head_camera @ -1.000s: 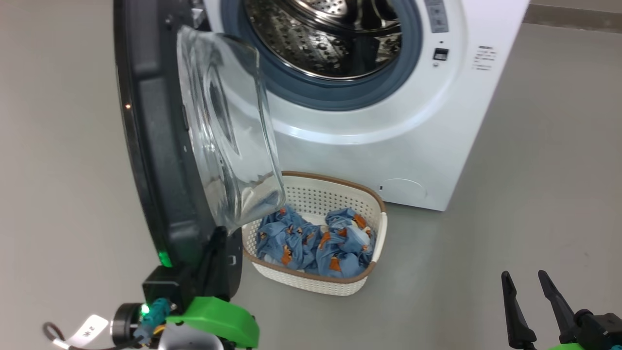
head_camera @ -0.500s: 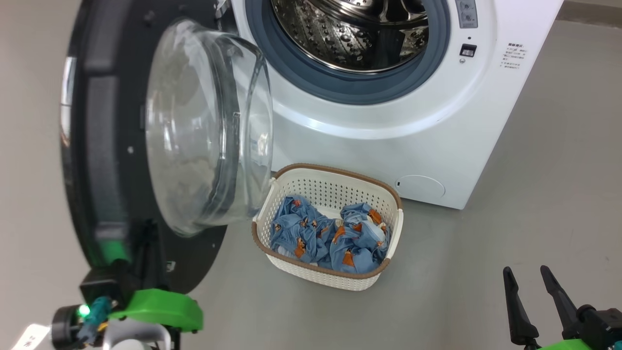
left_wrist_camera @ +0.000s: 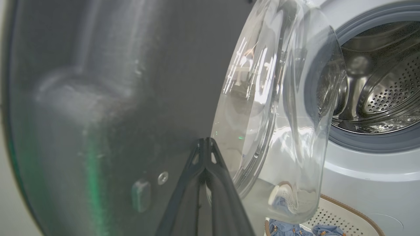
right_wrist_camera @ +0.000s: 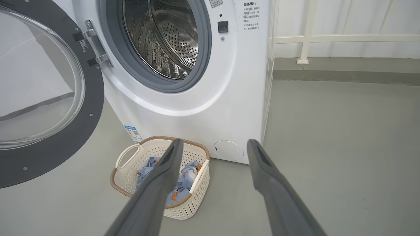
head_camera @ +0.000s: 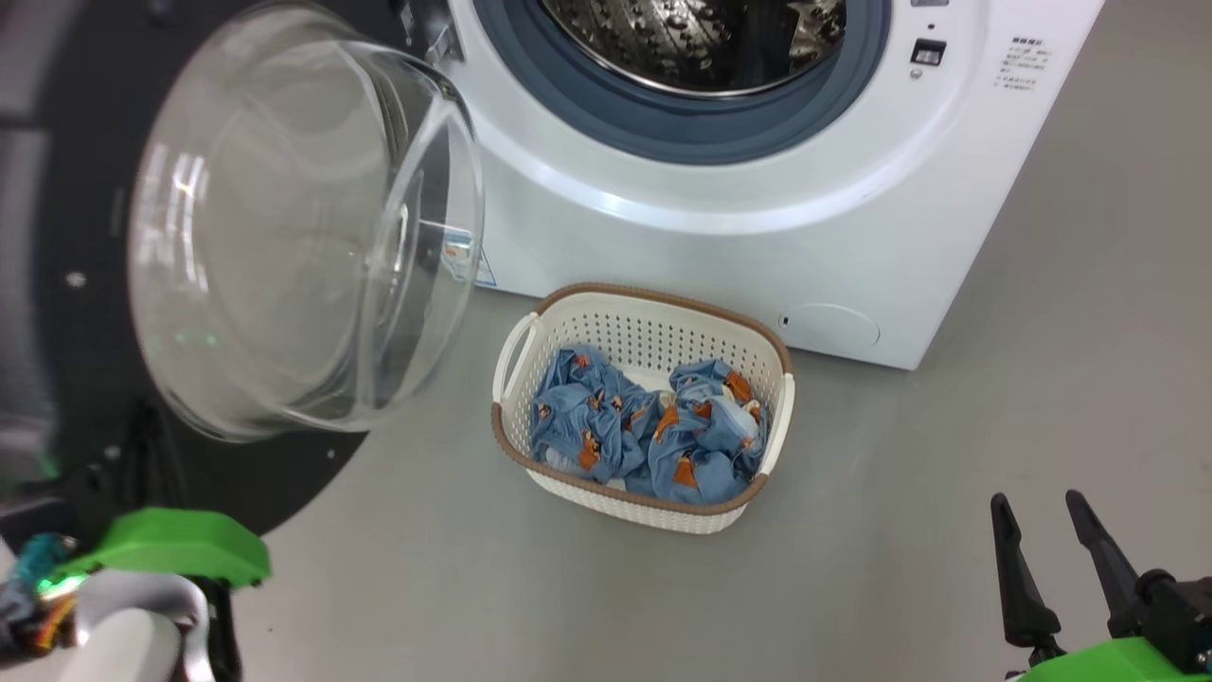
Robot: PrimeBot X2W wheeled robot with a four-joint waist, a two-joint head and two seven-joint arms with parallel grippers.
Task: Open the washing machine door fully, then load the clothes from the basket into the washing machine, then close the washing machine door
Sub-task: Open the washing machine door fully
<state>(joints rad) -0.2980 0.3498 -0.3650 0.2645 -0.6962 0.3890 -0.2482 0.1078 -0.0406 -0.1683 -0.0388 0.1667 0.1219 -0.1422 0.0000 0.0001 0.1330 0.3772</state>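
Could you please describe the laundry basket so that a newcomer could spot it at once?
Find the big white washing machine with its door swung open. On the grey floor just in front of it sits the basket. It is a cream perforated tub with a brown rim, holding blue clothes printed with orange figures.

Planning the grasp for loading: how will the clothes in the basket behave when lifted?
The clothes look crumpled and soft, so probably floppy, draping from the jaws. They lie bunched together in the basket, so one pinch may drag several.

Washing machine (head_camera: 757,218) mouth unobstructed; door (head_camera: 284,237) bulges left of basket (head_camera: 653,341), open above.
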